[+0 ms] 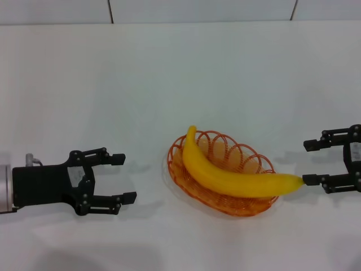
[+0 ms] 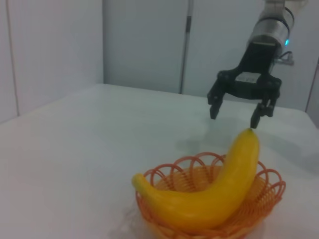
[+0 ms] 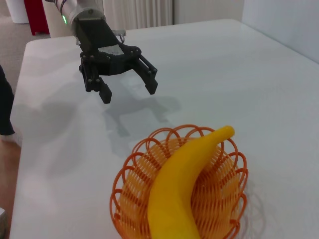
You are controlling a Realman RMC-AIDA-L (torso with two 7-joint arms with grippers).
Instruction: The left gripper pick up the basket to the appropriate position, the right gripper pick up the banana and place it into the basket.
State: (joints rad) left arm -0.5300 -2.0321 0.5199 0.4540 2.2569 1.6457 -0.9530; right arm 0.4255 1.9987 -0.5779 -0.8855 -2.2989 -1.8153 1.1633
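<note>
The yellow banana (image 1: 225, 172) lies across the orange-red wire basket (image 1: 248, 159), its tip sticking out over the right rim. Both rest on the white table, a little right of centre. My left gripper (image 1: 121, 178) hovers open to the left of the basket, a clear gap away, with nothing between its fingers. My right gripper (image 1: 309, 162) stands open just right of the basket, its near finger close to the banana's tip. The left wrist view shows the banana (image 2: 219, 191) in the basket (image 2: 269, 191) with the right gripper (image 2: 235, 113) beyond. The right wrist view shows the banana (image 3: 182, 186), the basket (image 3: 130, 174) and the left gripper (image 3: 128, 90).
The white table (image 1: 169, 73) stretches around the basket, ending at a pale wall (image 1: 197, 10) at the back. In the right wrist view the table's edge (image 3: 20, 124) drops to the floor beyond the left arm.
</note>
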